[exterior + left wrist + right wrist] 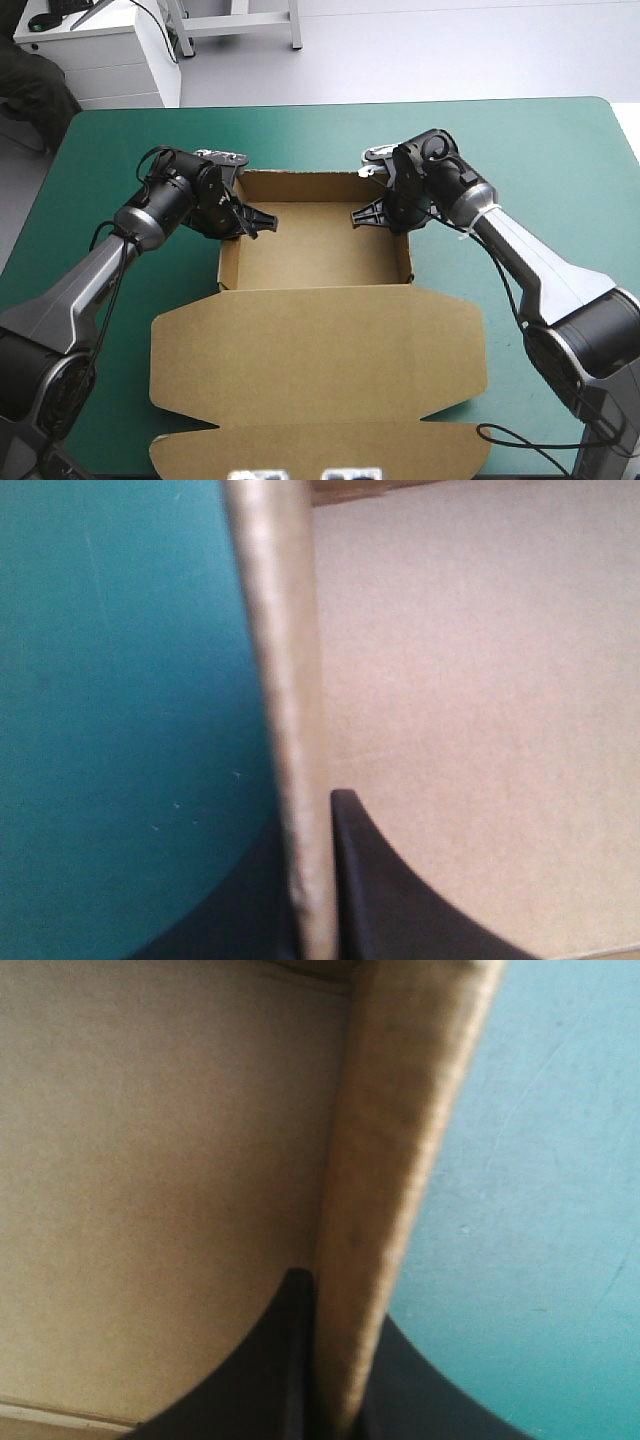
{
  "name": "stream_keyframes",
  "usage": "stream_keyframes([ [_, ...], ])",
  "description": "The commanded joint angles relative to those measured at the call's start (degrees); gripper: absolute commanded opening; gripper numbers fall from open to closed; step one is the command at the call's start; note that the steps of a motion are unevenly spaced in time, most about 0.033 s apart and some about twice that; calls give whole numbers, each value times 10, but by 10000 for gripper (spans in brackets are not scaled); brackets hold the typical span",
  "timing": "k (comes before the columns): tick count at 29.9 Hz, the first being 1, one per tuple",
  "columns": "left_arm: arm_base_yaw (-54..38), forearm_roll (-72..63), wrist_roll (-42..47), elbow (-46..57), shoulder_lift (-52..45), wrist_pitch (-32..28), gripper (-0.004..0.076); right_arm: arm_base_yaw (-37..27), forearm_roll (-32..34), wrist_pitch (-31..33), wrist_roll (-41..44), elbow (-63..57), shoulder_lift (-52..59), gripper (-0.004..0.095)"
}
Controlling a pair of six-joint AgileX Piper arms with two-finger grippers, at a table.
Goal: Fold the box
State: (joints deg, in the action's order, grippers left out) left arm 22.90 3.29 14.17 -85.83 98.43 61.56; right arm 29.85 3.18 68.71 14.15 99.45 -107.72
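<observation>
The left claw (254,222) is clamped on the left wall (228,262) of the box (315,255), one black finger inside the tray and one outside. In the left wrist view the left claw (305,825) has that wall (285,680) standing upright between its fingers (400,900), all but closed on the board. The box floor (470,680) lies on the inner side and the teal-green counter (120,680) on the outer.

The right claw (364,215) grips the right wall (408,255) the same way. Its own view shows the right claw (340,1300) pinching the board edge (390,1160) between its fingers (260,1380). The brown floor (150,1160) is on one side and the counter (540,1160) on the other.

Both claws hold near the far corners of the tray, close to the back wall (300,186).

The box sits near the middle of the counter (560,160) as an open tray, its walls raised. The lid (320,350) lies flat on the cover, spreading from the tray's near edge toward the near edge of the counter, wider than the tray itself.
</observation>
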Motion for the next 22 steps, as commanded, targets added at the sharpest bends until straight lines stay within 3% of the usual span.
stream_keyframes([
  [1, 9, -36, -13, -20, -11, -49, -8, 8, -40, -23, -17, -22, 28, -4],
  [22, 9, -78, -16, -20, 53, -41, -8, 8, -36, -55, 10, -43, 12, -4],
])
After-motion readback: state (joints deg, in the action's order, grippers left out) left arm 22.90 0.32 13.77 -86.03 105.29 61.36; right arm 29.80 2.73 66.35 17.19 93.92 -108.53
